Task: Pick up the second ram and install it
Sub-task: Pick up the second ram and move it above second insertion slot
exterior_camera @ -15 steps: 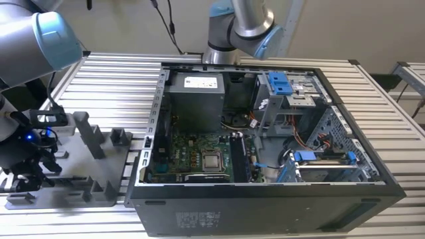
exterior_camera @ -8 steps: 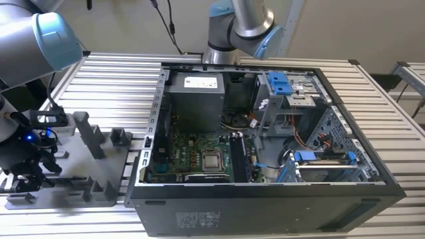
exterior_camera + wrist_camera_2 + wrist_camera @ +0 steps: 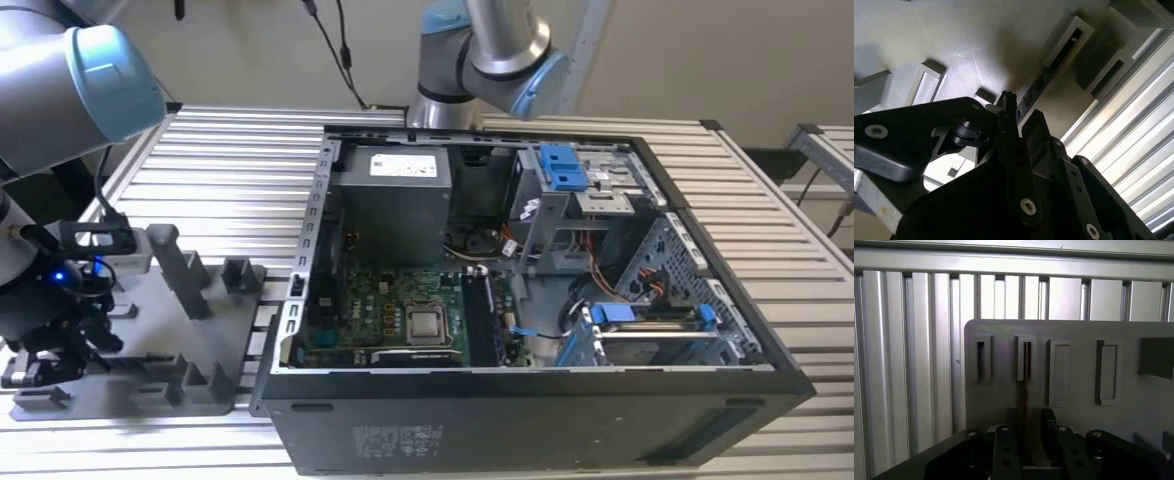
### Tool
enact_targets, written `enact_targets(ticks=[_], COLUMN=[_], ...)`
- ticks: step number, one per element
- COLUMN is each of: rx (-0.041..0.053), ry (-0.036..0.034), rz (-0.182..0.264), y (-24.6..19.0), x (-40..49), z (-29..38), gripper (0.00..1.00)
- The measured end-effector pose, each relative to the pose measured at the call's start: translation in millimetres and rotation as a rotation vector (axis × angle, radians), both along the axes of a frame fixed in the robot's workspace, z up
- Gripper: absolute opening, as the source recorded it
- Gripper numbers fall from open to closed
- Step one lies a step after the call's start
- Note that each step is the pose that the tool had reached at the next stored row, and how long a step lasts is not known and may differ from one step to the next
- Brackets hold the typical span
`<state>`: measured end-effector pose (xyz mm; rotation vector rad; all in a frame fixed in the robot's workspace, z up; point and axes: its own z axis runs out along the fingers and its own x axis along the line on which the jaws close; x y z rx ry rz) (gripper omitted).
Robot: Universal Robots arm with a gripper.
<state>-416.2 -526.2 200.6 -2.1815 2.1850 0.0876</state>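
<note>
Slatted table (image 3: 904, 340), grey holder tray (image 3: 1134, 330). First wrist view: second ram (image 3: 1026, 370) edge-on in its slot, gripper (image 3: 1026, 415) spread astride it, untouched. Exterior view adds open computer case (image 3: 534, 430), well apart from gripper.

In the first wrist view the second ram (image 3: 1026, 371) stands edge-on, its 2 faces unseen and its lower end hidden behind the gripper (image 3: 1028, 416).

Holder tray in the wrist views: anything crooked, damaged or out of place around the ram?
Nothing stands out. In the first wrist view the second ram stands on edge, straight in its slot on the holder tray. The gripper straddles it, jaws apart, one on each side.
</note>
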Motion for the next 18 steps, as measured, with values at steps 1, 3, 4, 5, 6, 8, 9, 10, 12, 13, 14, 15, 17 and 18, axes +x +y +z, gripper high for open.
enact_targets(ticks=[1, 3, 4, 5, 6, 8, 9, 10, 12, 13, 14, 15, 17, 18], rx=[0.0, -0.0001, -0.0001, 0.0, 0.0, -0.0001, -0.0001, -0.0001, -0.0001, -0.0001, -0.0001, -0.0001, 0.0, -0.0001], ry=[0.0, 0.0, 0.0, 0.0, 0.0, 0.0001, 0.0001, 0.0002, 0.0001, 0.0001, 0.0001, 0.0001, 0.0001, 0.0001], rz=[0.0, 0.0, 0.0, 0.0, 0.0, 0.0, 0.0, 0.0, 0.0, 0.0, 0.0, 0.001, 0.001, 0.001], y=[0.0, 0.0, 0.0, 0.0, 0.0, 0.0, 0.0, 0.0, 0.0, 0.0, 0.0, 0.0, 0.0, 0.0], x=[0.0, 0.0, 0.0, 0.0, 0.0, 0.0, 0.0, 0.0, 0.0, 0.0, 0.0, 0.0, 0.0, 0.0], z=[0.0, 0.0, 0.0, 0.0, 0.0, 0.0, 0.1, 0.1, 0.0, 0.1, 0.1, 0.0, 0.0, 0.0], gripper=[0.33, 0.31, 0.24, 0.24, 0.17, 0.17, 0.15, 0.13, 0.13, 0.13, 0.13, 0.13, 0.13, 0.13])
